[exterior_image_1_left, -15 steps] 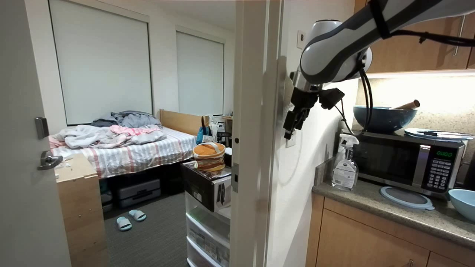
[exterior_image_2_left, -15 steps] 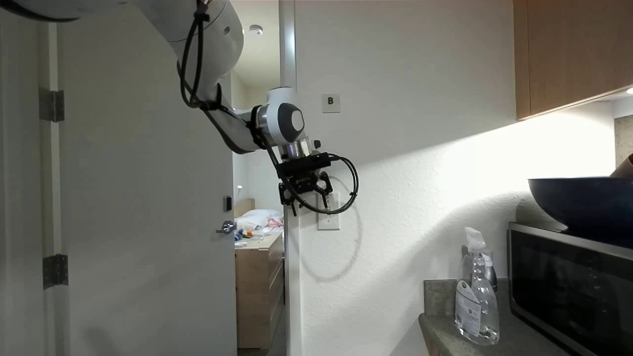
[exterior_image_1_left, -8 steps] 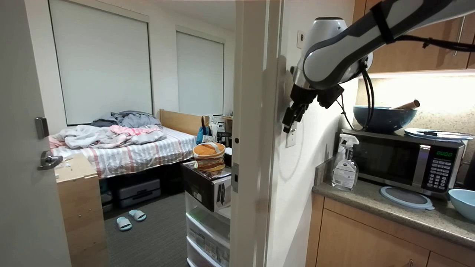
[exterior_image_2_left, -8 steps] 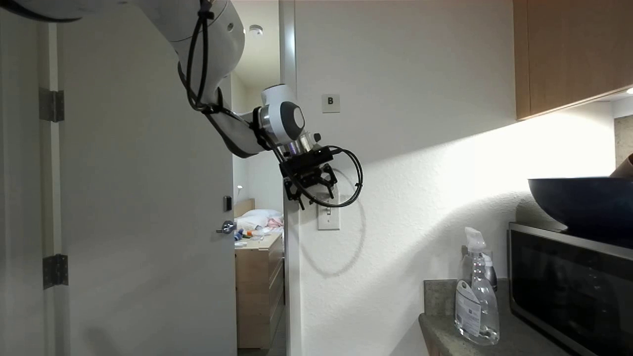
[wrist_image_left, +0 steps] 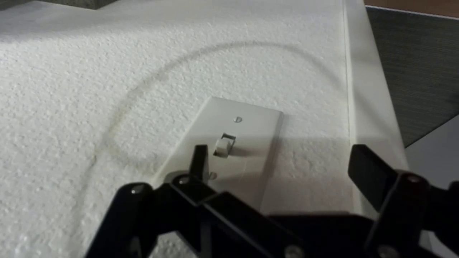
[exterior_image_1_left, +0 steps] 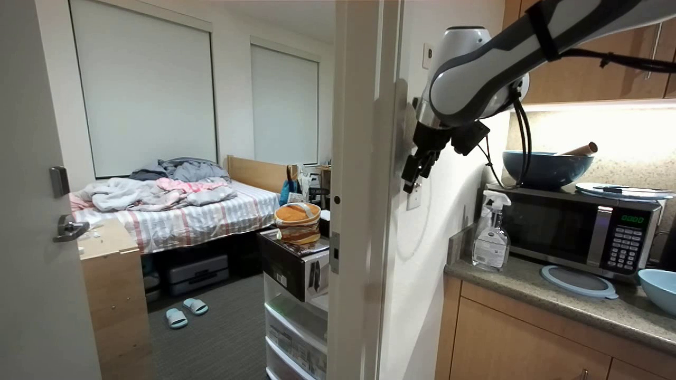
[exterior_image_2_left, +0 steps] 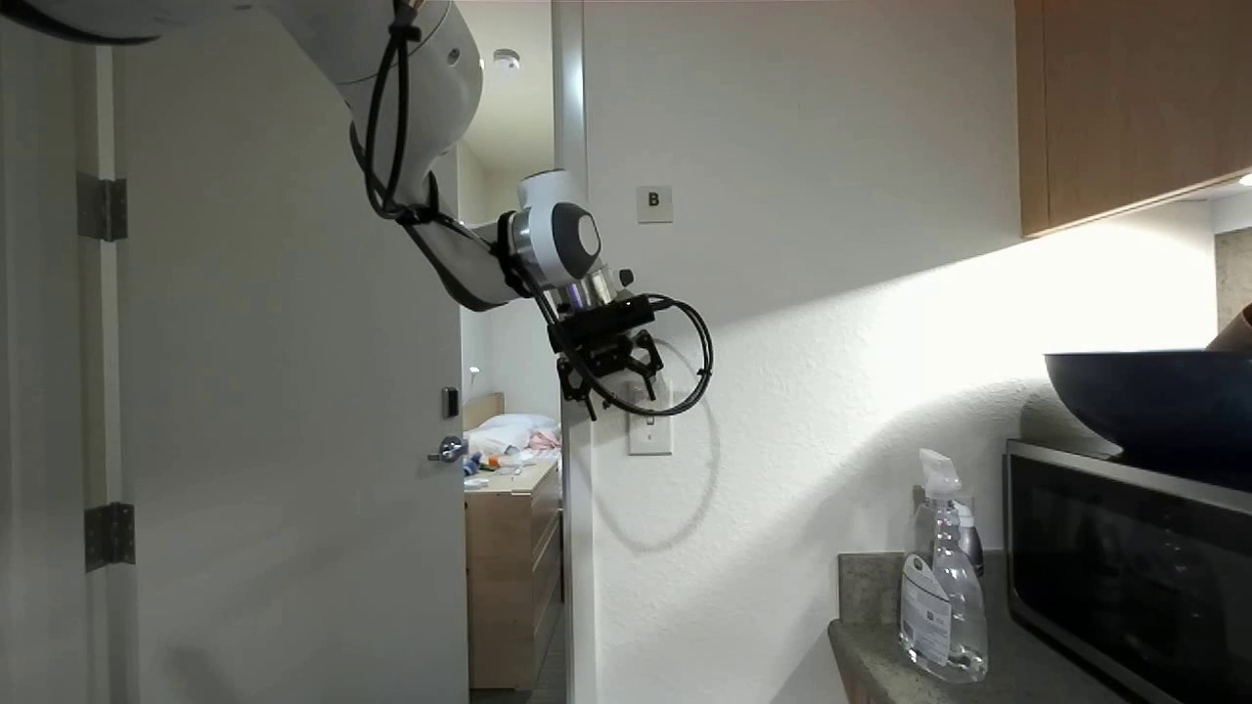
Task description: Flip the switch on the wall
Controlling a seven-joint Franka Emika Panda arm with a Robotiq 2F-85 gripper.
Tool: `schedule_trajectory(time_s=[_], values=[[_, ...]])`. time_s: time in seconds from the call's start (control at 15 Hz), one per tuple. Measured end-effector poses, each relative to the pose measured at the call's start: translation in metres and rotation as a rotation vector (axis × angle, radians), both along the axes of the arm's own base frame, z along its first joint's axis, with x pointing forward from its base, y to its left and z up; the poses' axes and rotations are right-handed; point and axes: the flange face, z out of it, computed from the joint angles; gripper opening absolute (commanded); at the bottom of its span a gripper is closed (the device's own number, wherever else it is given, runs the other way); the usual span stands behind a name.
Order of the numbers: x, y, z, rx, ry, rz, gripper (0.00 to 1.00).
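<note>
The white switch plate (wrist_image_left: 256,123) is on the off-white wall (wrist_image_left: 64,107). Its small toggle (wrist_image_left: 223,147) stands out from the slot, with a dark gap at the slot's far end. The plate also shows in both exterior views (exterior_image_1_left: 414,201) (exterior_image_2_left: 649,440), partly covered by the gripper and cable. My gripper (wrist_image_left: 281,154) is open and empty, just above the toggle; it shows in both exterior views (exterior_image_1_left: 416,182) (exterior_image_2_left: 623,407). The left finger (wrist_image_left: 199,161) in the wrist view overlaps the plate near the toggle. I cannot tell whether it touches the plate.
The door frame (exterior_image_1_left: 364,221) stands right beside the plate. A small square sign marked B (exterior_image_2_left: 654,204) is higher on the wall. A spray bottle (exterior_image_2_left: 944,587) and microwave (exterior_image_1_left: 554,227) stand on the counter. A loop of black cable (exterior_image_2_left: 706,362) hangs by the gripper.
In an exterior view, my gripper rose and shifted right toward the wall, then came down slightly and back left. It has stayed open.
</note>
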Motion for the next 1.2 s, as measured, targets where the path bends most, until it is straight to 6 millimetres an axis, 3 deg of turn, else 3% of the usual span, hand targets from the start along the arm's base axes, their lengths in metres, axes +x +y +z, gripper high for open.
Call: schedule_trajectory(time_s=[0.53,1.2], values=[[-0.001,0.013,-0.015,0.035,0.086,-0.011,1.0],[0.001,0.011,-0.013,0.031,0.074,-0.011,1.0]])
